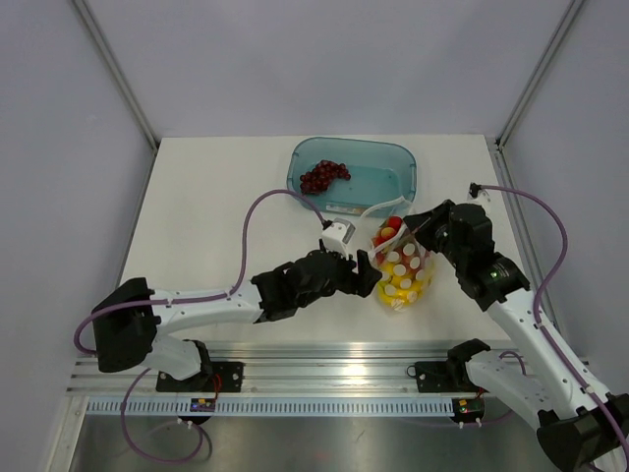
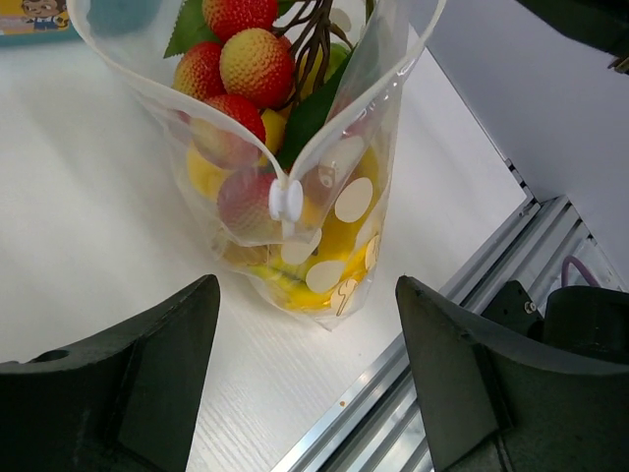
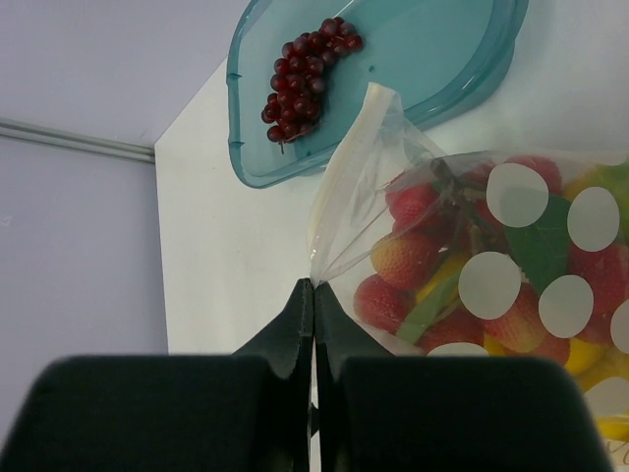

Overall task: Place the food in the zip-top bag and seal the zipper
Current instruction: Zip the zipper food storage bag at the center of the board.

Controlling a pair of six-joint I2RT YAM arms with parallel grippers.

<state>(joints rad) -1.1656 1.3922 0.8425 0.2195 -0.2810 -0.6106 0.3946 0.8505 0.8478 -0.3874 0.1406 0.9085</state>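
The zip-top bag stands on the white table, clear with white dots and full of food. Red lychees poke out of its open mouth. In the left wrist view the bag shows lychees, green leaves and yellow fruit inside, and the white slider tab sits on the zipper at the near corner. My left gripper is open and empty, just beside the bag, above its base. My right gripper is shut on the bag's edge below the pale zipper strip, beside the lychees.
A teal-blue tray stands behind the bag with a dark red grape bunch in it; it also shows in the right wrist view. The aluminium rail runs along the table's near edge.
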